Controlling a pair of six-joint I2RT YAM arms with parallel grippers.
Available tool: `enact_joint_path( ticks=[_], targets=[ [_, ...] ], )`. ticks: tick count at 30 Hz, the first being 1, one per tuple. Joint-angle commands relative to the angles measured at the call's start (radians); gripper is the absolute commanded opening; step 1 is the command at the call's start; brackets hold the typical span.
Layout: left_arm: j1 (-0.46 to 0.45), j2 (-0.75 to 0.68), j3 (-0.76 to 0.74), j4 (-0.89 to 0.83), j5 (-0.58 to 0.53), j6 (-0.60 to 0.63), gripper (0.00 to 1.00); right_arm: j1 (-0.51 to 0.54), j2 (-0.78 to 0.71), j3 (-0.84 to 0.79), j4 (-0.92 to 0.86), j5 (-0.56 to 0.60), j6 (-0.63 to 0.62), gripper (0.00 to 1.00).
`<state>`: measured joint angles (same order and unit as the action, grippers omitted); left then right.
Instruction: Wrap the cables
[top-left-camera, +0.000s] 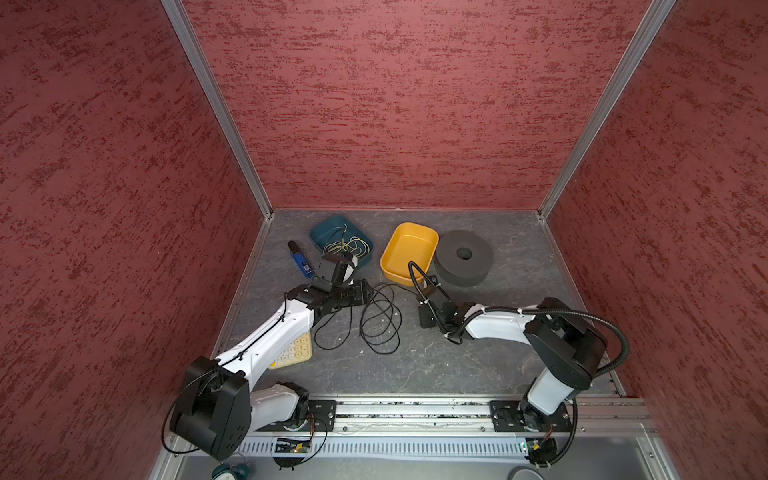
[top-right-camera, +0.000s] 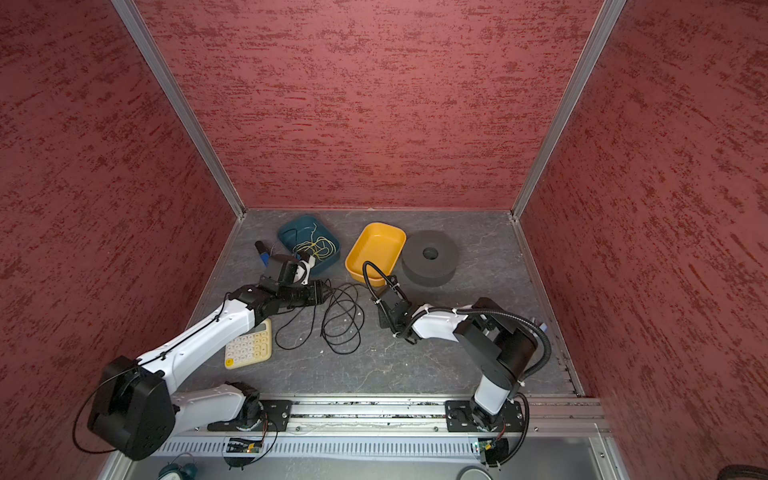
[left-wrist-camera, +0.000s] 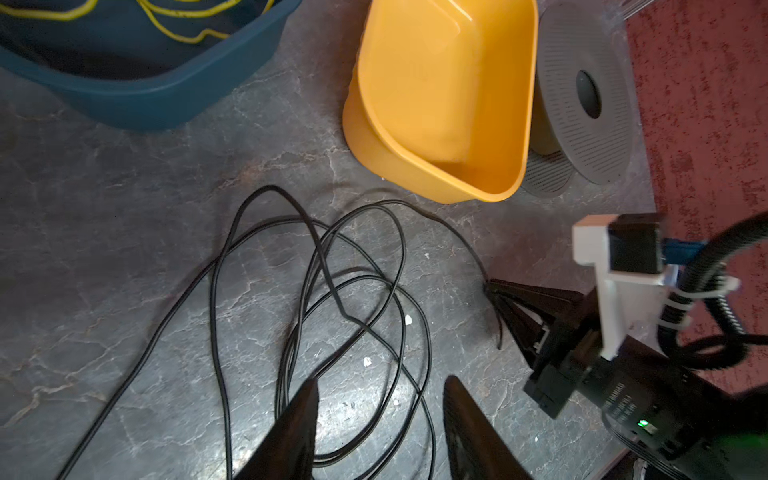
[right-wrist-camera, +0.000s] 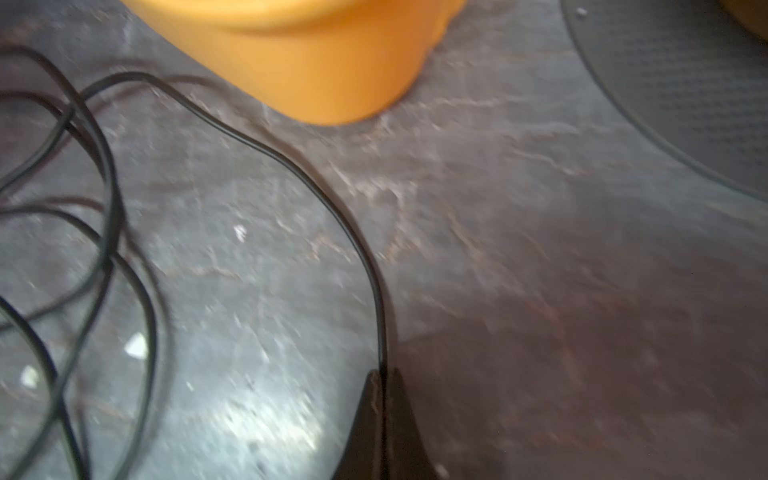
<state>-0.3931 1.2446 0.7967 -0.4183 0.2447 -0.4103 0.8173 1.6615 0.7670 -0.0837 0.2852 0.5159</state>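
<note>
Right wrist view: right gripper (right-wrist-camera: 383, 376) pressed shut on the cables (right-wrist-camera: 377, 295), one thin black strand pinched at the very tips. From there, a curve over the grey table (right-wrist-camera: 540, 291), passing just beside the wall of the yellow tray (right-wrist-camera: 316, 75), then off into blurred loops at the picture's edge.

Left wrist view: left gripper (left-wrist-camera: 382, 380) with jaws standing moderately apart, no strand gripped, poised over the loose loops with several strands crossing beneath and between the two fingers (left-wrist-camera: 297, 419). Cannot tell whether either finger touches a strand. Same picture: right gripper (left-wrist-camera: 494, 291) low at the table, holding the strand that trails out of the pile near the yellow tray (left-wrist-camera: 415, 174), a short tail hanging past the tips.

Both top views: cables (top-left-camera: 379, 322) (top-right-camera: 343, 322) lying as an untidy pile of loops on the table (top-left-camera: 478, 353), midway between the two arms, on the near side of the trays. Left gripper (top-left-camera: 365, 291) over the pile's far side; right gripper's tips hidden under its own wrist. Behind the pile: teal tray (top-left-camera: 328, 232) holding a yellow-green wire (top-left-camera: 353, 247), yellow tray next to it, grey spool touching or just beside the yellow tray — cannot tell which. Cream calculator (top-right-camera: 249, 345) partly under the left arm; blue gadget (top-left-camera: 300, 259) just left of the teal tray.
</note>
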Motion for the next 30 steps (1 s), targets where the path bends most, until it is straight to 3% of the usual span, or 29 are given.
enact_joint_path(
  ticks=[1,5,9,12,18,24,30],
  targets=[
    [0.005,0.043,-0.007,0.020,-0.023,0.011,0.49,0.001,-0.080,-0.034,0.015,0.038,-0.064,0.00],
    [0.010,0.111,-0.009,0.030,-0.029,0.013,0.42,-0.002,-0.080,-0.024,0.020,0.012,-0.095,0.00],
    [0.013,0.154,-0.013,0.021,-0.003,0.012,0.35,0.000,-0.075,-0.021,0.061,-0.062,-0.102,0.24],
    [0.014,0.158,-0.027,-0.006,-0.024,0.015,0.33,-0.002,-0.091,-0.032,0.079,-0.079,-0.100,0.32],
    [0.026,0.149,-0.079,0.010,-0.033,0.007,0.23,-0.001,-0.141,-0.056,0.115,-0.124,-0.114,0.33],
    [0.037,0.163,-0.090,0.003,-0.067,0.029,0.22,-0.001,-0.159,-0.064,0.113,-0.125,-0.114,0.34],
    [0.036,0.188,-0.099,0.054,-0.010,0.036,0.24,-0.001,-0.149,-0.065,0.121,-0.133,-0.107,0.34]
  ],
)
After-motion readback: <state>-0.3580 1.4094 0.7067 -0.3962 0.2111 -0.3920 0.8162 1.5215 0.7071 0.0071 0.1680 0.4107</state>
